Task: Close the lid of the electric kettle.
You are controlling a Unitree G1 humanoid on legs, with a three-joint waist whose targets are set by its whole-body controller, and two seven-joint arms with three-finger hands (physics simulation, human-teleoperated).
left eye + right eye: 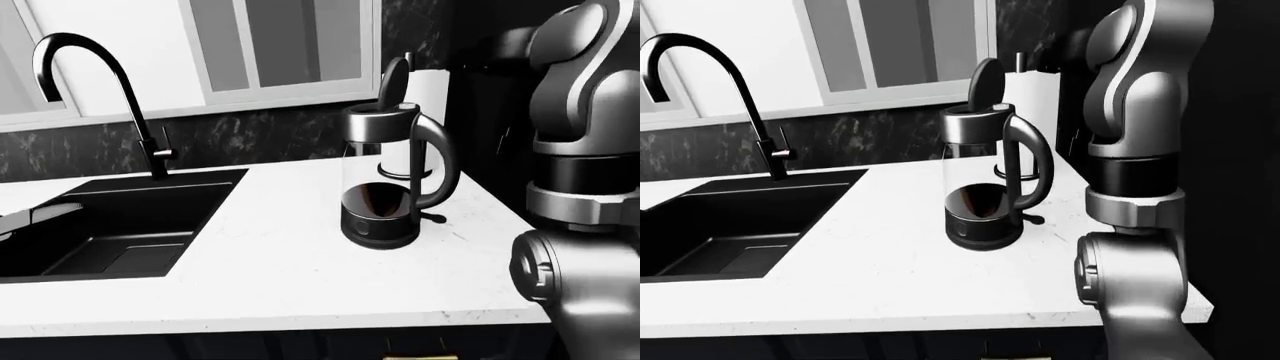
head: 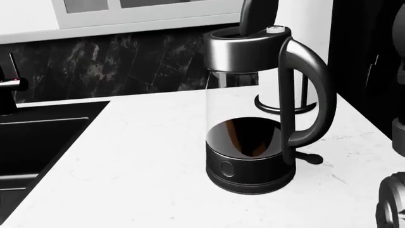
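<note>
Standing open-lidded, the kettle [image 1: 385, 180] sits left of the raised right arm [image 1: 1135, 172]; hand unseen.

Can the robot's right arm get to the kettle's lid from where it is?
Probably yes. The right arm is raised beside the electric kettle, and the lid stands upright with open air around it. Only the paper towel roll stands close behind. The hand itself is out of view.
</note>
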